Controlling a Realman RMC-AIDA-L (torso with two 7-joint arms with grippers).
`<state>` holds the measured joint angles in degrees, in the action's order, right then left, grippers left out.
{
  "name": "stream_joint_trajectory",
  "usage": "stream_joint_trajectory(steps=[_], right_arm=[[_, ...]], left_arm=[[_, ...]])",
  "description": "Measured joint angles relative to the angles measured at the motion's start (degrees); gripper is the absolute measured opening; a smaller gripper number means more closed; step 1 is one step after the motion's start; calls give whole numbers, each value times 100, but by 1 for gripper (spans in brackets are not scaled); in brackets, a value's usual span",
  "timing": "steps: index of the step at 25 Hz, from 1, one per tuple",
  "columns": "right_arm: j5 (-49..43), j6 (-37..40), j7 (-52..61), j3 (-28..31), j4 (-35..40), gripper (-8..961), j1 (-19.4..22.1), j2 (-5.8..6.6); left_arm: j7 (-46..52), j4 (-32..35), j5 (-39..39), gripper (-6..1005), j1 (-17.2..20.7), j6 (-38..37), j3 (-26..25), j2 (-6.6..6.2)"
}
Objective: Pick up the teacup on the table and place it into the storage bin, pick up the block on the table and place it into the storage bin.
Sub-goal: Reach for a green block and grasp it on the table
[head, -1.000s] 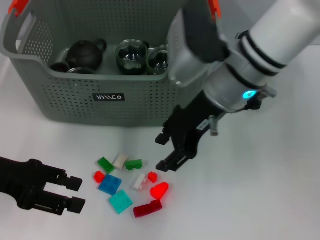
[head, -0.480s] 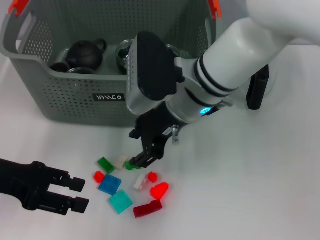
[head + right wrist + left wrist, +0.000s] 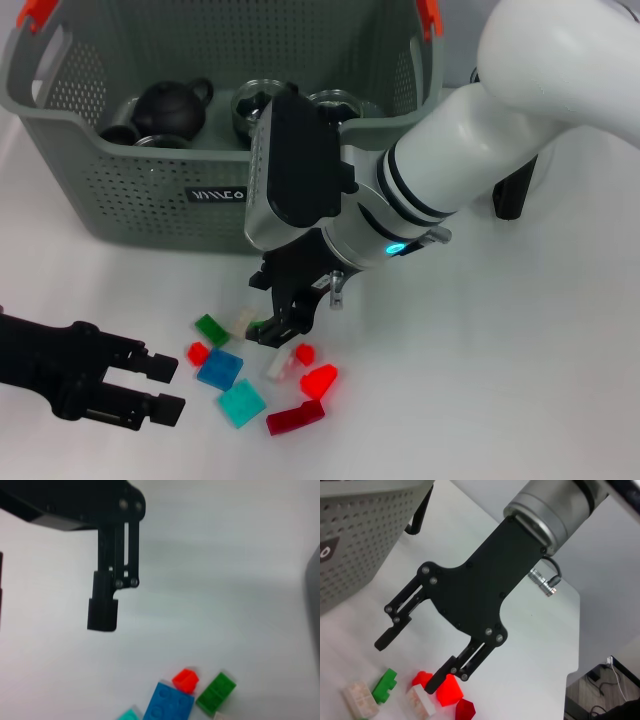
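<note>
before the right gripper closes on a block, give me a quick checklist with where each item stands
1. Right gripper open: ok, the left wrist view shows its fingers spread.
2. Right gripper over the blocks: ok, it hangs above the white block and green block.
3. One block alone between the fingers: cannot tell, the blocks lie close together and the arm hides part of the pile in the head view.
4. Left gripper out of the way: ok, it is open, off to the pile's left, touching nothing.
5. Room in the bin: ok, the teaware sits at its bottom, space shows above.
</note>
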<state>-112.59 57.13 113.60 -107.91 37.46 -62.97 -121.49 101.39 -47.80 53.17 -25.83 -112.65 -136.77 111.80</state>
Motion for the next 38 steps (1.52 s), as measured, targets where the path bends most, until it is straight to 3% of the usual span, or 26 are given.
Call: stream_joint_trajectory(steps=[24, 38], right_arm=[[803, -1022, -288, -683, -288, 635, 377, -24], [1033, -1134, -497, -749, -386, 618, 500, -24]], left_arm=[[-111, 97, -62, 677, -56, 11, 1, 18], [-111, 158, -79, 676, -112, 55, 1, 17]])
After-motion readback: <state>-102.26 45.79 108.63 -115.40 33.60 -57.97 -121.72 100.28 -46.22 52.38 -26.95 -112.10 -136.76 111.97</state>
